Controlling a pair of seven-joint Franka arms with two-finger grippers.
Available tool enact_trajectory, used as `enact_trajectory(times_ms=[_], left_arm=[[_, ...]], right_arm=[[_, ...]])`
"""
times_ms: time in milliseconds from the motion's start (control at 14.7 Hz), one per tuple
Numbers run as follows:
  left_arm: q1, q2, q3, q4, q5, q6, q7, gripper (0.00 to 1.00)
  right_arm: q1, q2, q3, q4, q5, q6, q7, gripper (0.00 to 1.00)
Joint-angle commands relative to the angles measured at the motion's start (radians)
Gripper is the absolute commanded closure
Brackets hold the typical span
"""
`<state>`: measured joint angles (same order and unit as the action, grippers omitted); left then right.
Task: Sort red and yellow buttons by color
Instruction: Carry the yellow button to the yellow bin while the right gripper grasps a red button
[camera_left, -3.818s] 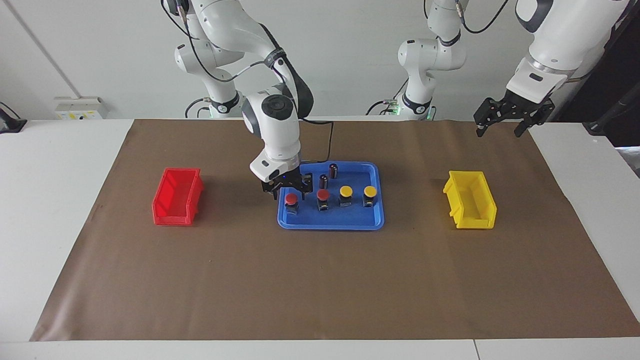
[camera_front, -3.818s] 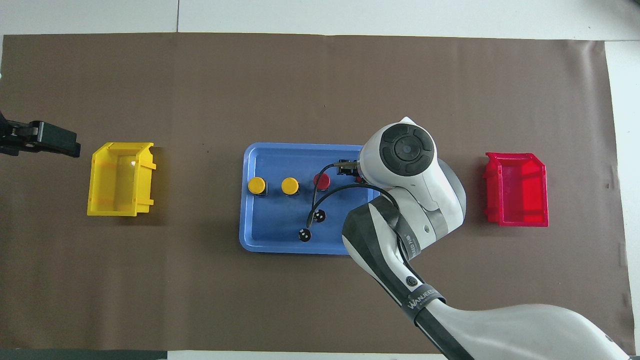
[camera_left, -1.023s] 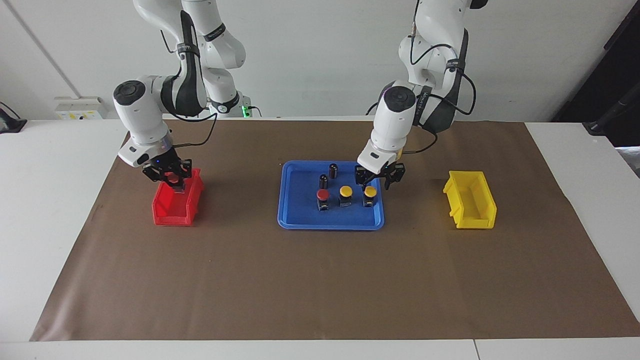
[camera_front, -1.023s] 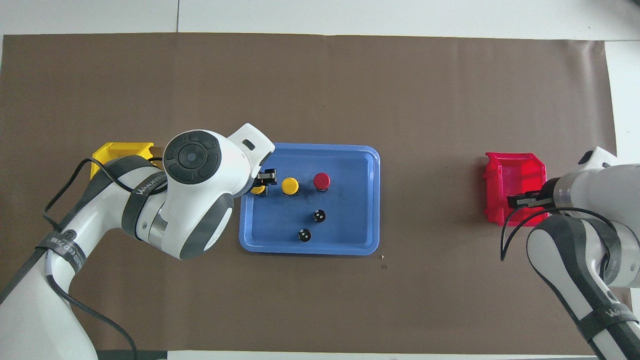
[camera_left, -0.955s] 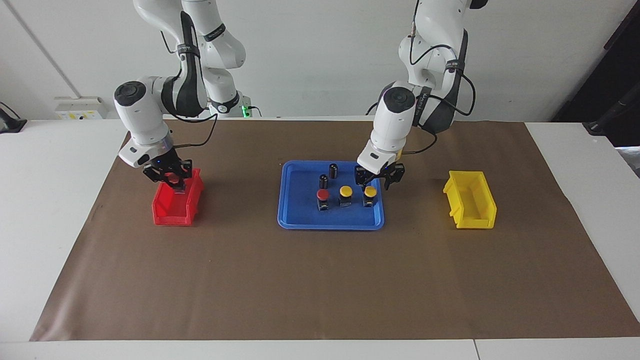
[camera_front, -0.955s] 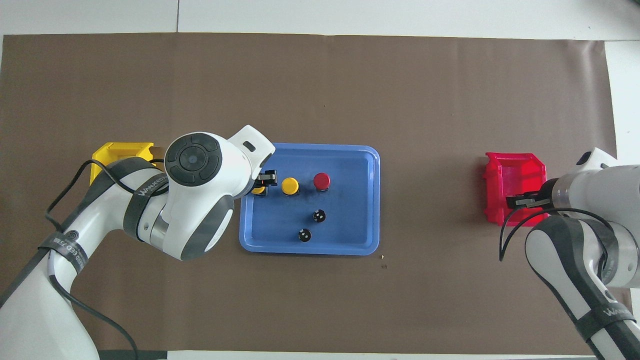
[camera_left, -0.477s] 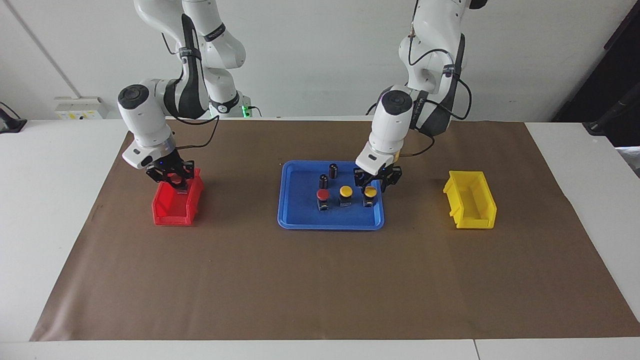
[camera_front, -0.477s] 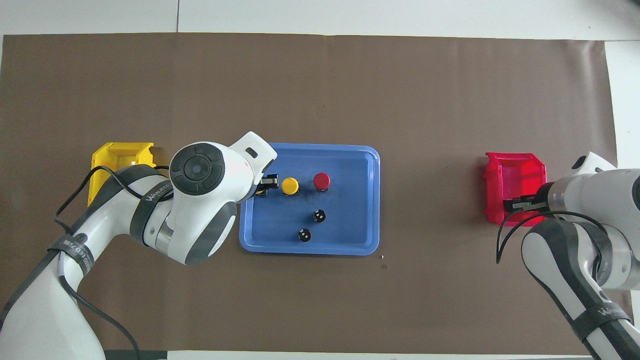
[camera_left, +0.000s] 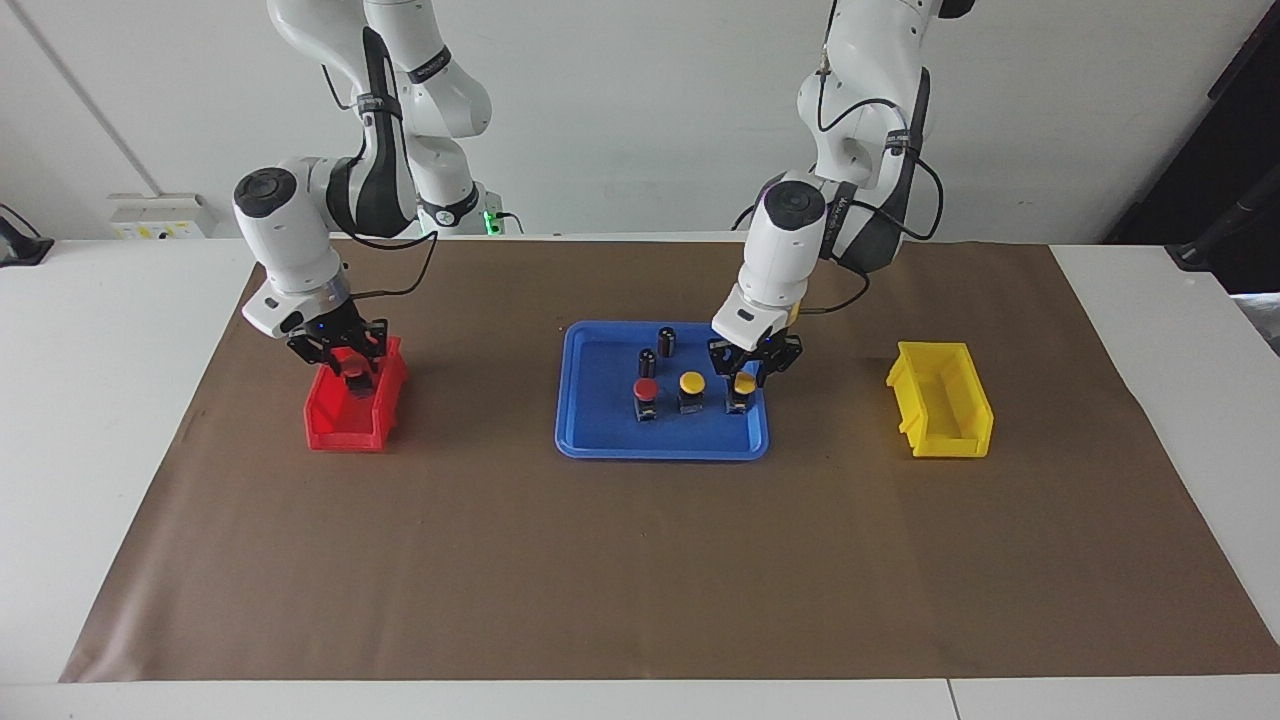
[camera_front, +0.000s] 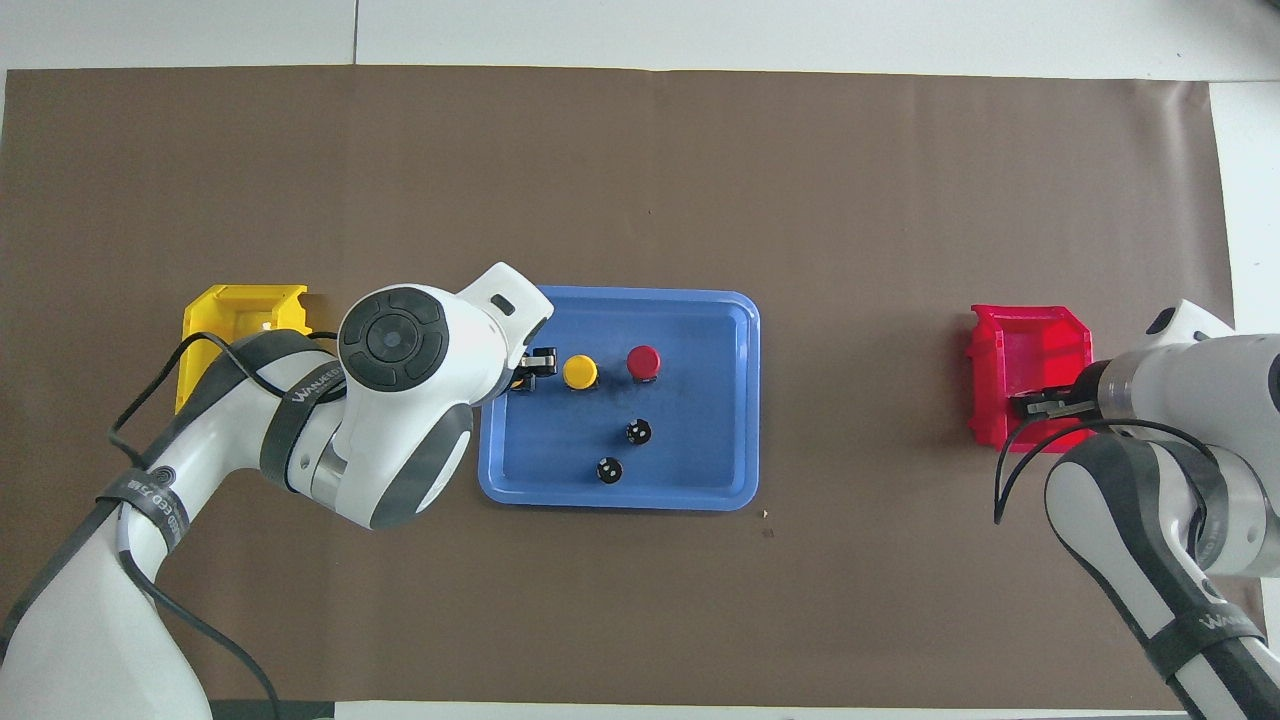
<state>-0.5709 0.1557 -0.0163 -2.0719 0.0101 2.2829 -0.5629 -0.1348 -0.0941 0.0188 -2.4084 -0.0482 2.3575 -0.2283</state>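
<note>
A red button (camera_left: 646, 388) and a yellow button (camera_left: 691, 382) stand side by side in the blue tray (camera_left: 660, 452). Both also show in the overhead view, the red button (camera_front: 643, 361) and the yellow button (camera_front: 579, 371). My left gripper (camera_left: 744, 385) is down around the second yellow button (camera_left: 743, 381), at the tray's end toward the left arm. My right gripper (camera_left: 350, 372) is part open and letting go of the other red button (camera_left: 352, 368) low inside the red bin (camera_left: 345, 425). In the overhead view the left hand hides most of that yellow button.
Two dark cylinders (camera_left: 666, 340) (camera_left: 647, 361) stand in the tray nearer the robots than the buttons. The yellow bin (camera_left: 940, 405) sits toward the left arm's end of the brown mat, the red bin (camera_front: 1030, 335) toward the right arm's end.
My right gripper carried a red button from the tray to the red bin and has sunk lower into it. My left arm came in to the tray and dropped around the yellow button.
</note>
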Motion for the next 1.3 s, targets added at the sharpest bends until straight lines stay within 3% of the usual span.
enact_trajectory(times_ms=[0, 68, 205, 341, 545, 750, 955, 1091, 1227], left_arm=[[-0.020, 0.019, 0.015, -0.007, 0.018, 0.029, -0.032, 0.66], [-0.021, 0.019, 0.018, 0.004, 0.019, 0.018, -0.035, 0.78], [-0.023, 0.018, 0.018, 0.059, 0.019, -0.040, -0.043, 0.91], [-0.012, -0.005, 0.018, 0.165, 0.019, -0.193, -0.035, 0.93], [0.043, -0.021, 0.025, 0.320, 0.019, -0.446, 0.044, 0.96], [0.159, -0.105, 0.027, 0.317, 0.022, -0.537, 0.226, 0.97], [0.311, -0.128, 0.030, 0.284, 0.033, -0.569, 0.412, 0.97], [0.377, -0.172, 0.030, 0.189, 0.065, -0.522, 0.490, 0.98], [0.429, -0.226, 0.030, 0.060, 0.074, -0.409, 0.544, 0.98]], right_arm=[[-0.009, 0.010, 0.010, 0.089, 0.011, -0.104, -0.009, 0.43], [-0.006, 0.011, 0.012, 0.127, 0.011, -0.145, -0.008, 0.43], [0.004, 0.019, 0.016, 0.213, 0.011, -0.242, 0.000, 0.43], [0.047, 0.036, 0.023, 0.317, 0.013, -0.357, 0.039, 0.43], [0.234, 0.105, 0.023, 0.501, 0.017, -0.477, 0.325, 0.42], [0.401, 0.155, 0.024, 0.584, 0.050, -0.407, 0.576, 0.42], [0.596, 0.327, 0.023, 0.748, 0.059, -0.322, 0.898, 0.42], [0.647, 0.413, 0.023, 0.808, 0.056, -0.288, 0.932, 0.42], [0.679, 0.422, 0.023, 0.743, 0.054, -0.221, 0.942, 0.42]])
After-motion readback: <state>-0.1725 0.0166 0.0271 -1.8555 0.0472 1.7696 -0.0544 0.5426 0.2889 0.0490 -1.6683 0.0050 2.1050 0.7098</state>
